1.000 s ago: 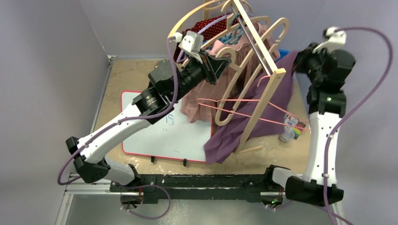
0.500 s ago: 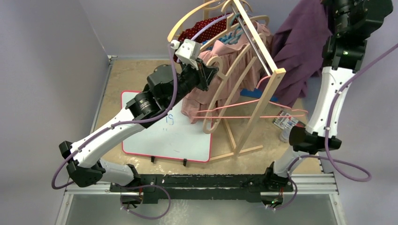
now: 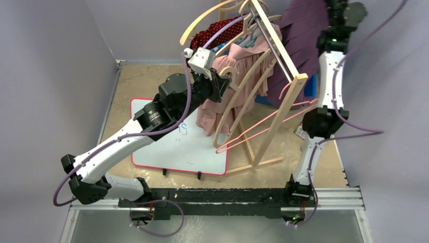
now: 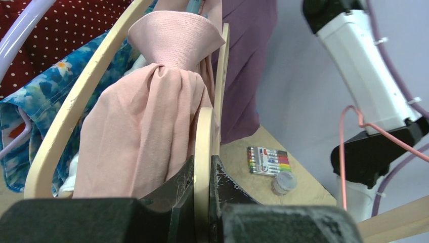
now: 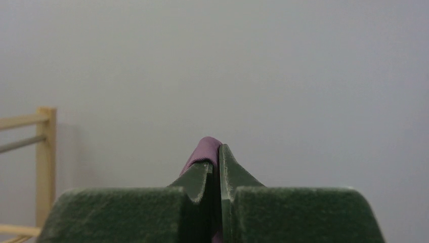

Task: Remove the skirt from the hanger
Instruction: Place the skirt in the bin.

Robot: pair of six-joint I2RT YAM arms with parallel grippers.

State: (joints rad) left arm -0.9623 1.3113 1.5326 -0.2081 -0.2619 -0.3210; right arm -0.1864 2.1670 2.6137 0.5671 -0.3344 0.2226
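Left wrist view showed your left gripper (image 4: 203, 174) shut tight on the thin edge of a curved wooden hanger (image 4: 205, 129), with one finger on each side of it. A pink garment (image 4: 146, 116) was bunched on another hanger behind that one.

Right wrist view showed your right gripper (image 5: 216, 162) pinched closed on a fold of the purple skirt (image 5: 206, 145), which poked out just past the fingertips. From the top camera, that skirt hung high at the far right, beside the wooden rack (image 3: 284, 109) and well apart from your left fingers.

You had two grippers, one purple skirt, one pink wire hanger (image 3: 263, 126) slanting down in front of the rack, one whiteboard (image 3: 172, 147), one pack of markers (image 4: 268, 159) and one small jar (image 4: 284, 182).

Whether the wire hanger touched the skirt could not be told. Nor could the wooden hangers on the rack be counted.
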